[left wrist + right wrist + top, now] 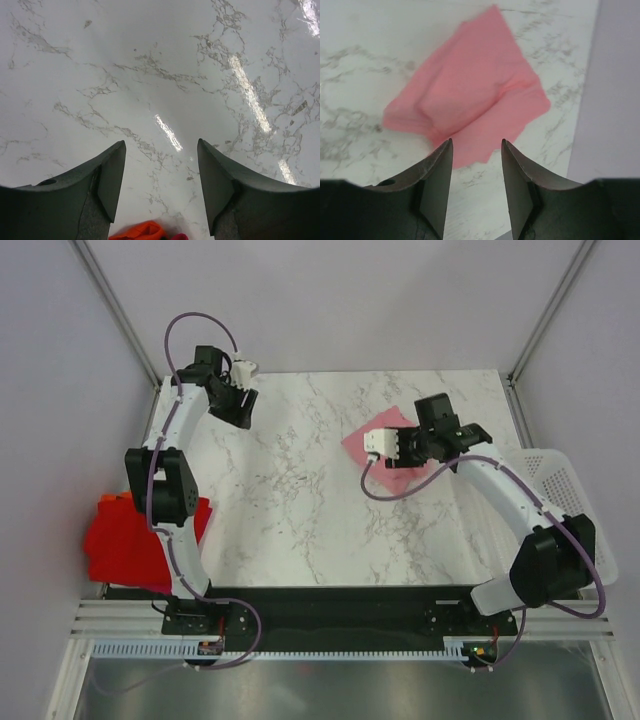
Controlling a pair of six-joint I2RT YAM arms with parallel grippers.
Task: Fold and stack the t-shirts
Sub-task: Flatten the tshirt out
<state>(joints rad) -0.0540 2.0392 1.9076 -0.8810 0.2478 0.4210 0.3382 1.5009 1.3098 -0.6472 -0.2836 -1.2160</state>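
The right gripper (476, 172), released, hovers with the pink shirt (470, 95) just ahead, likely lined up for folding. The left gripper (160, 185) hangs released above the worktop (150, 75).

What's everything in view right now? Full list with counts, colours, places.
table: one, white marble pattern, fills the middle of the top view
pink shirt: one, light pink, loosely crumpled, far right part of the table
red shirts: count unclear, bright red, heap at the table's near-left edge
orange shirt: one visible, orange, only a sliver shows, at the far side of the red heap
basket: one, white perforated plastic, off the table's right edge
left arm: one, white and black, reaching to the far left corner
right arm: one, white and black, reaching toward the pink shirt
left gripper: one, dark, open, over bare table
right gripper: one, dark, open, over the pink shirt's edge
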